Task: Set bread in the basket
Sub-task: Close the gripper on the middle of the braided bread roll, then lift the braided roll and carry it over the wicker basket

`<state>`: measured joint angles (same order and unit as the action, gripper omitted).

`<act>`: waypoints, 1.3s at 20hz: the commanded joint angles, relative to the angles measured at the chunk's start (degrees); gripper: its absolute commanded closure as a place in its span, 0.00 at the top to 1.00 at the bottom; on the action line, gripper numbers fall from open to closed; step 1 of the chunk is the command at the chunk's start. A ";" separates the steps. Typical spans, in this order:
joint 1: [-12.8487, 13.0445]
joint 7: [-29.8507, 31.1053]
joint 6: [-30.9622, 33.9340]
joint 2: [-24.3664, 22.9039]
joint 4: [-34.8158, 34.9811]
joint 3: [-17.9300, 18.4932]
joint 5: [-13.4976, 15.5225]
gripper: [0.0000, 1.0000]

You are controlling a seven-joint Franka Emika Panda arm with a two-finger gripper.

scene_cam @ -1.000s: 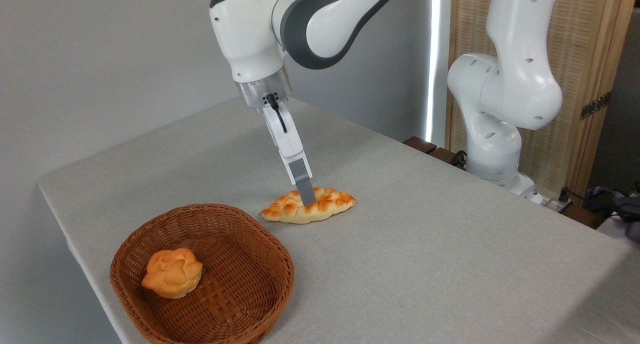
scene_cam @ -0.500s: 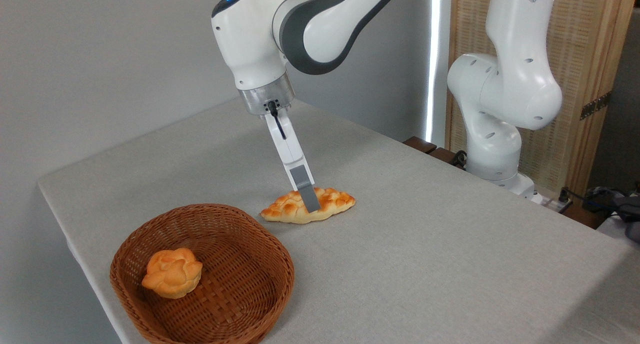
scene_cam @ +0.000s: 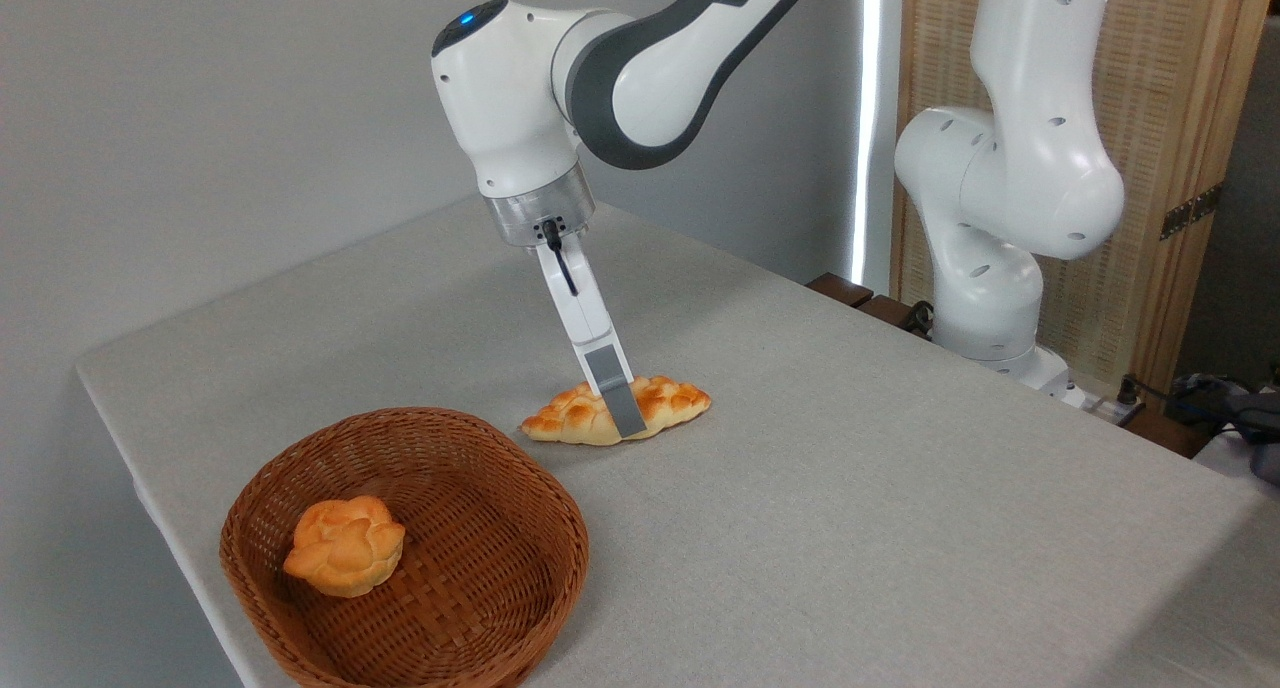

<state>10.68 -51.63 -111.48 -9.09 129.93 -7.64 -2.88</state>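
1. A long, braided, golden-brown bread (scene_cam: 668, 404) lies on the grey cloth table (scene_cam: 850, 528).
2. It sits just to the far right of a round, reddish-brown woven basket (scene_cam: 540, 488), close to it but not inside.
3. A small, round, knotted orange bun (scene_cam: 346, 545) rests in the left part of the basket.
4. The white robot arm's gripper (scene_cam: 625, 420) leans down over the middle of the bread.
5. One grey finger (scene_cam: 617, 393) shows in front of the bread; the other is hidden.
6. I cannot tell if the gripper is squeezing the bread or not.
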 commanded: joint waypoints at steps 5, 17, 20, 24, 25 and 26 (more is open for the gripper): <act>-0.05 -1.02 -1.37 -0.06 1.47 0.08 -0.72 0.62; -0.05 -3.13 -1.37 -0.06 1.29 0.08 -0.11 0.33; -0.05 -3.13 -1.37 -0.06 1.12 0.08 -0.11 0.32; -0.05 -3.13 -1.37 -0.23 0.94 0.08 -0.11 0.27; -0.05 -3.13 -1.37 -0.23 0.86 0.08 -0.11 0.25; -0.05 -3.22 -1.37 -0.32 0.42 0.08 -0.11 0.25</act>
<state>10.71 -53.68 -111.54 -8.96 130.31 -7.78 -2.88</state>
